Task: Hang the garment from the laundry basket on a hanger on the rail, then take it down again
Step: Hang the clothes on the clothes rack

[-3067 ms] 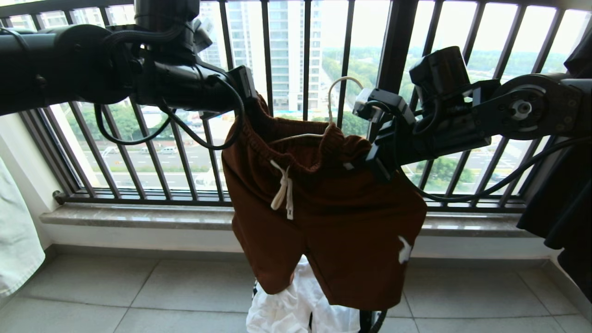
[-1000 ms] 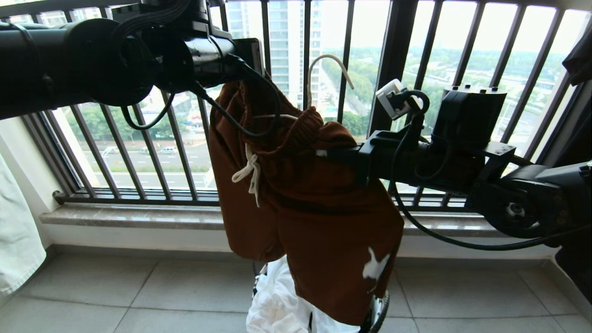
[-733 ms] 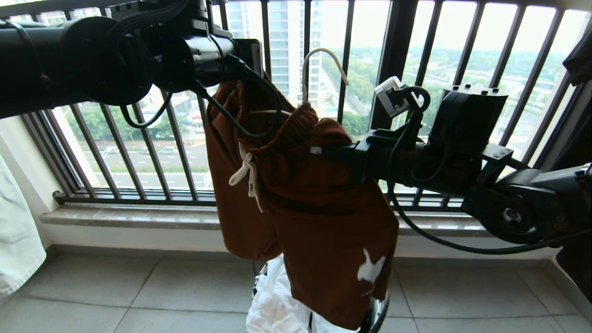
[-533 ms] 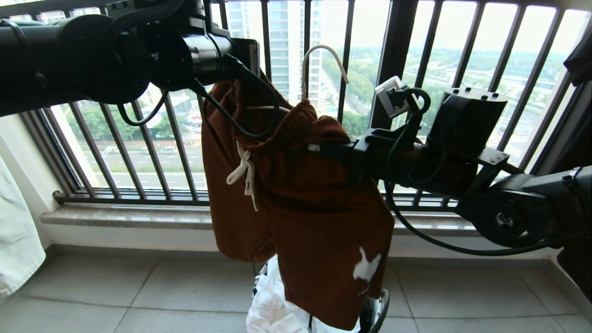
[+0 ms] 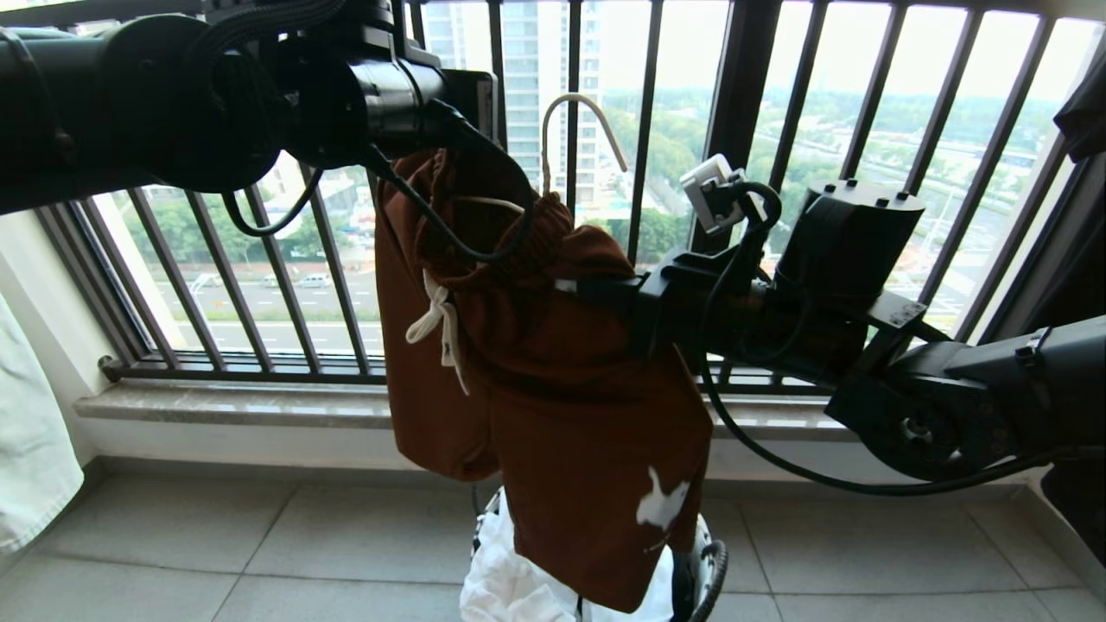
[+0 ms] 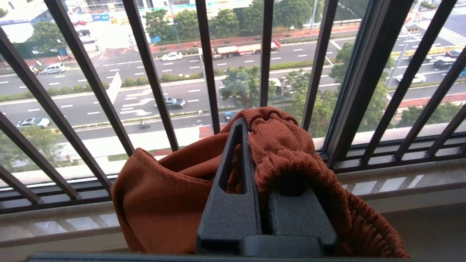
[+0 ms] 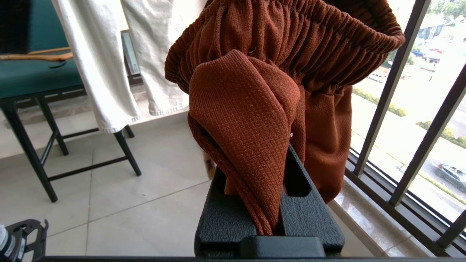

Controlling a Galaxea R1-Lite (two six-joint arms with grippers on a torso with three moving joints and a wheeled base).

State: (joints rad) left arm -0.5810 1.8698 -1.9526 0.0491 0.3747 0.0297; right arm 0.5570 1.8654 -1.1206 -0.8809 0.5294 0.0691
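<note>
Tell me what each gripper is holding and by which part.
Both hold the brown shorts: the left gripper is shut on one side of the ribbed waistband, the right gripper on a fold of fabric just below it.

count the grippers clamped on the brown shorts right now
2. The left gripper is shut on the shorts' ribbed waistband at the upper left; the right gripper is shut on a fold of fabric at the shorts' right side.

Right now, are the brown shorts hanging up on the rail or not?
Not hung: the shorts dangle between the left hand and right hand, hanger hook free.
</note>
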